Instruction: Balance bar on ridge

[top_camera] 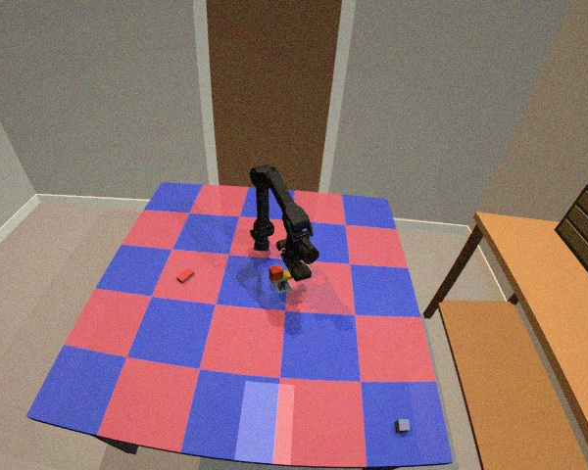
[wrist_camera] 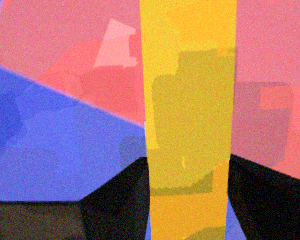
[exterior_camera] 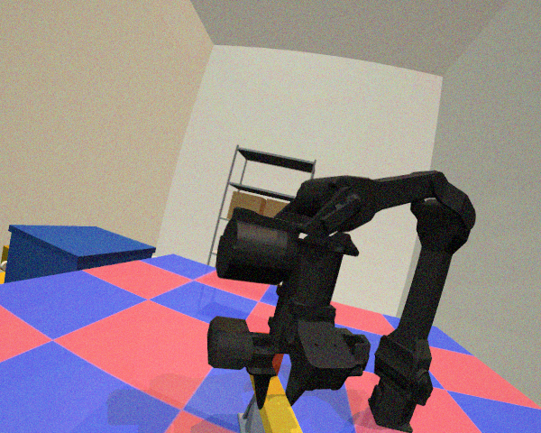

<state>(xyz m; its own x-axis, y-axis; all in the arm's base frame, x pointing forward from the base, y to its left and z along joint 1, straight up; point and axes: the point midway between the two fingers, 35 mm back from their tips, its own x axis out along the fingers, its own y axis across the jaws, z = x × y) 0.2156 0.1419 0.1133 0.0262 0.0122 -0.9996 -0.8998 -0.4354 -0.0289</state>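
Observation:
The yellow bar (top_camera: pixel 287 274) (exterior_camera: pixel 280 413) (wrist_camera: pixel 190 110) is between the fingers of my gripper (exterior_camera: pixel 276 404) (wrist_camera: pixel 185 165), which is shut on it. In the wrist view the bar runs top to bottom, with a fingertip against each side. A red-orange block (top_camera: pixel 275 273) (exterior_camera: pixel 278 362) is at one end of the bar. The grey ridge (top_camera: pixel 284 287) (exterior_camera: pixel 252 418) stands on the table under the bar, partly hidden by it. I cannot tell whether the bar touches the ridge or is exactly level.
On the checkered table (top_camera: pixel 243 339) (exterior_camera: pixel 135 340) a small red block (top_camera: pixel 184 275) lies to the left in the top view. A small grey cube (top_camera: pixel 402 425) is near the front right corner. A wooden desk (top_camera: pixel 542 262) and a blue cabinet (exterior_camera: pixel 79 242) stand beyond the table.

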